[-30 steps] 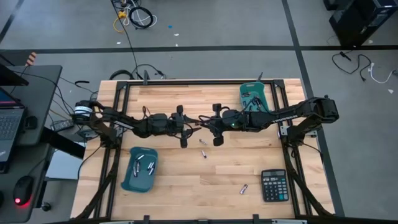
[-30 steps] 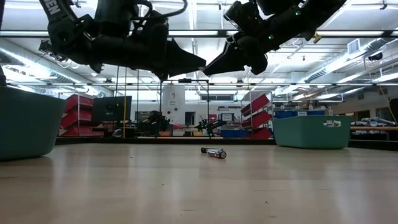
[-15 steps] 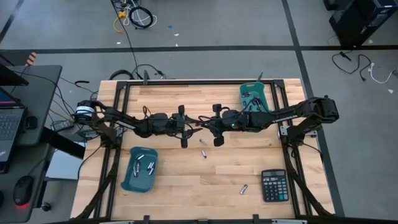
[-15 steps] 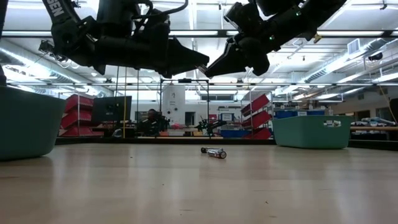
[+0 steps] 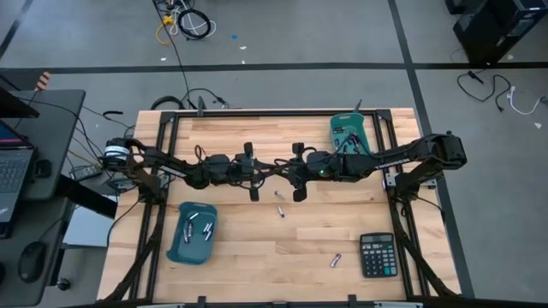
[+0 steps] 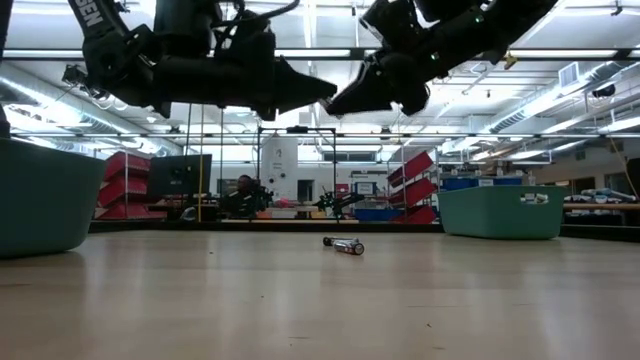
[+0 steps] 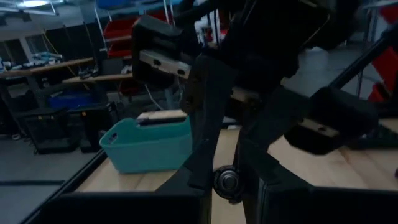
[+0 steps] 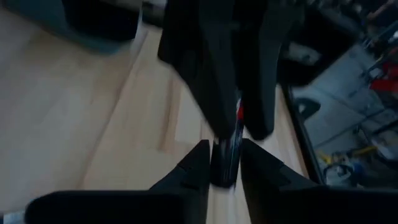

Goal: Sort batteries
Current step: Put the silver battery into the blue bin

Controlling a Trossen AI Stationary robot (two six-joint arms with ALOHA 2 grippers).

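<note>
Left tool [image 7: 227, 186] pinches one battery [image 8: 227, 149] mid-air as right tool opens to let it go.

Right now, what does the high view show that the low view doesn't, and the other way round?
Only high: the calculator, a stray battery beside it, and batteries inside the left bin. Only low: the room behind, with red shelves. Both: left bin and right bin, the left gripper and right gripper tip to tip above mid-table, a centre battery beneath them.
</note>
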